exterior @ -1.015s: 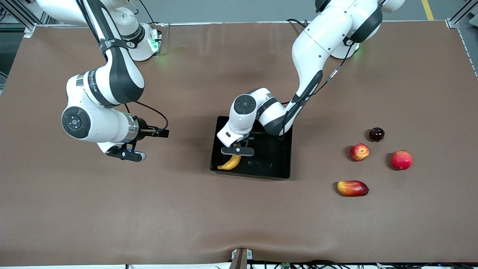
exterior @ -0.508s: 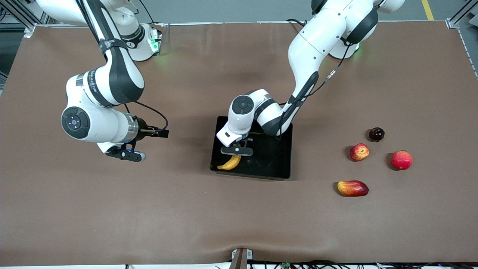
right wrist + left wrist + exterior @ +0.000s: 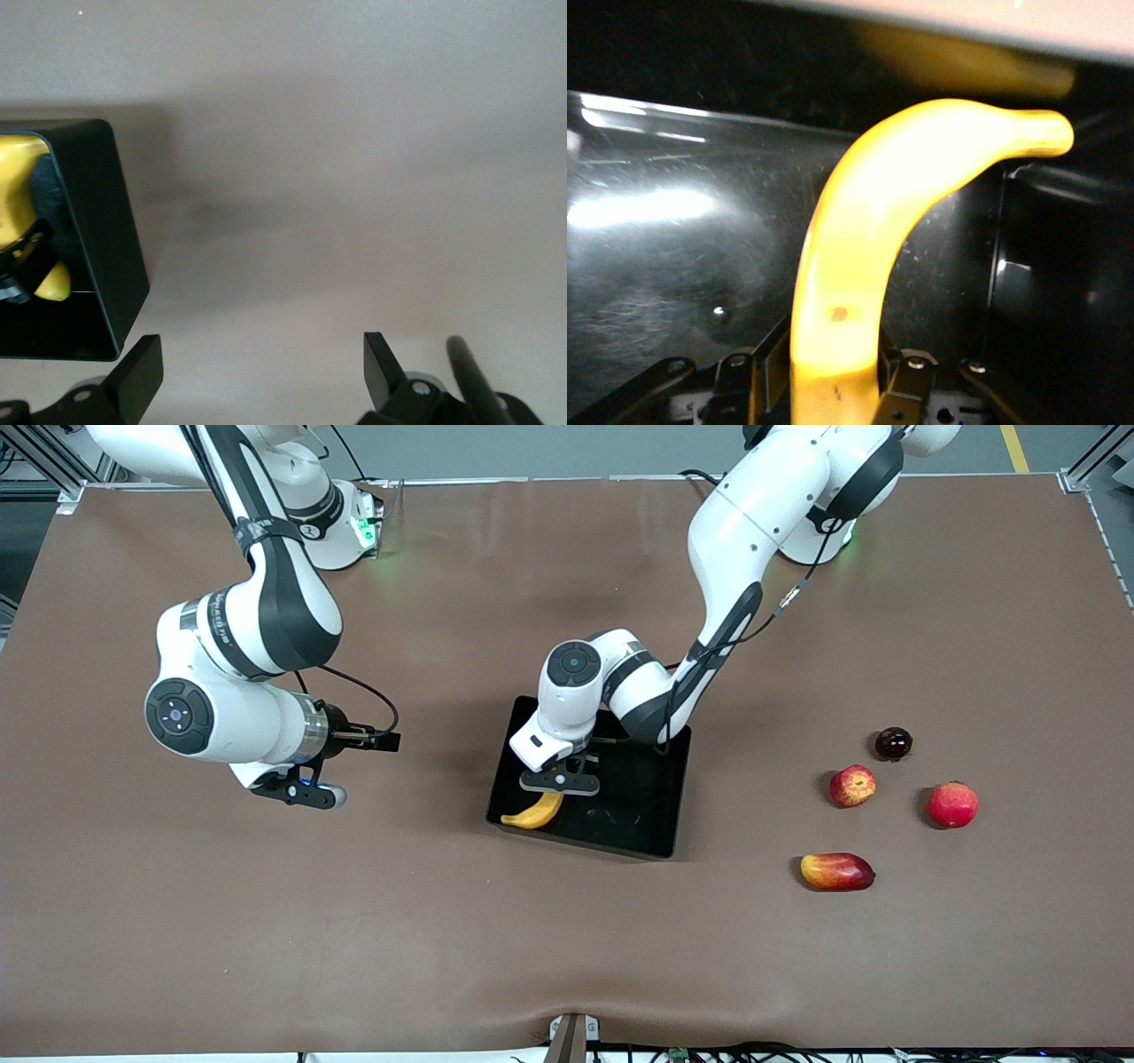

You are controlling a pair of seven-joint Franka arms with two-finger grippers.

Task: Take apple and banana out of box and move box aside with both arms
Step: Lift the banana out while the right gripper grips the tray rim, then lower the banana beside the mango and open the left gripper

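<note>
Brown tabletop carries our black box (image 3: 651,810), with the banana (image 3: 532,813) in its corner, pinched by our left gripper (image 3: 560,783). Our right gripper (image 3: 297,792) waits, fingers spread.

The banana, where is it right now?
In the front view the banana lies inside the black tray, in the corner nearest the camera toward the right arm's end of the table, with the left gripper closed around it.

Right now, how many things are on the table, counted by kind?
Banana: 1
Streaked apple: 1
Red fruit: 1
Mango: 1
Dark fruit: 1
Tray: 1
Total: 6
</note>
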